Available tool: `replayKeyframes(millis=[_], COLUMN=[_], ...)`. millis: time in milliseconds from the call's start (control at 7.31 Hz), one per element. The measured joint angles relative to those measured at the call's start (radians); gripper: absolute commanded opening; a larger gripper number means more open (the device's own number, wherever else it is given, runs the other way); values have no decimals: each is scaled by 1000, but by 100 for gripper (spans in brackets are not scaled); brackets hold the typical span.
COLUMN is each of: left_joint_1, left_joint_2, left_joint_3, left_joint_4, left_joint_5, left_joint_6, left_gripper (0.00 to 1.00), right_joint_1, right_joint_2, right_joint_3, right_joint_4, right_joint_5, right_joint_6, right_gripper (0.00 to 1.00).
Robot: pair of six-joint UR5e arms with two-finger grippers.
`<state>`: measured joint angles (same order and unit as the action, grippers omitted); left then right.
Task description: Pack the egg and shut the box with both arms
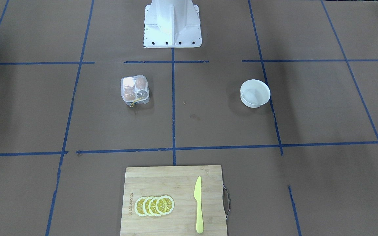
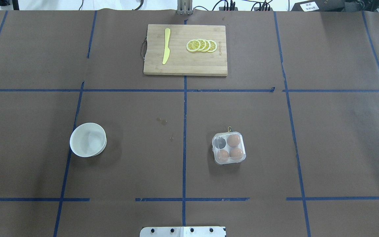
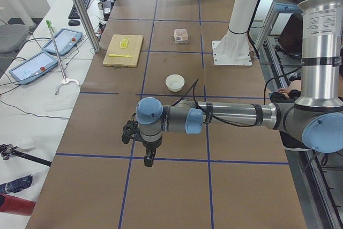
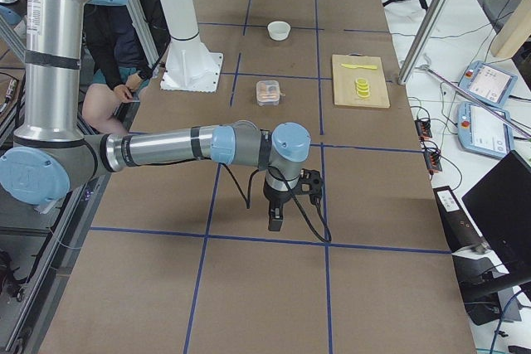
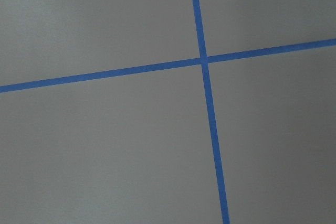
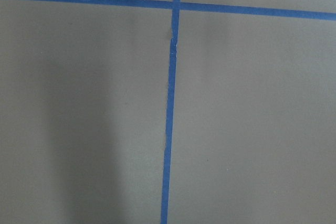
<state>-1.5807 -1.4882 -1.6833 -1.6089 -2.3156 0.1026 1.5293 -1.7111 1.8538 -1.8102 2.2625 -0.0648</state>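
The clear plastic box (image 2: pixel 229 148) stands right of the table's middle; it also shows in the front-facing view (image 1: pixel 135 90). Three orange-brown eggs sit in its cups, one of them the egg (image 2: pixel 233 140); the fourth cup looks dark. Its lid looks down, with the yellow string at its far edge. The left gripper (image 3: pixel 148 159) hangs over bare table at the left end, far from the box. The right gripper (image 4: pixel 275 220) hangs over bare table at the right end. I cannot tell whether either is open or shut. Both wrist views show only brown table and blue tape.
A white bowl (image 2: pixel 88 139) stands left of the middle; no orange egg shows in it. A wooden cutting board (image 2: pixel 185 62) at the far edge carries a yellow knife (image 2: pixel 166 50) and lemon slices (image 2: pixel 201 45). The white pedestal (image 1: pixel 172 23) stands at the robot's side.
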Motion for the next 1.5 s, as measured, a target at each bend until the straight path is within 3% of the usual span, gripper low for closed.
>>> replayKeyframes(millis=[1505], left_joint_1=[1], left_joint_2=[13], left_joint_3=[-1], left_joint_4=[0], left_joint_5=[-7], left_joint_6=[0], left_gripper=[100], right_joint_1=[9], right_joint_2=[-45], right_joint_3=[-43], right_joint_4=[2], right_joint_5=[1], right_joint_6=[-3], right_gripper=[100])
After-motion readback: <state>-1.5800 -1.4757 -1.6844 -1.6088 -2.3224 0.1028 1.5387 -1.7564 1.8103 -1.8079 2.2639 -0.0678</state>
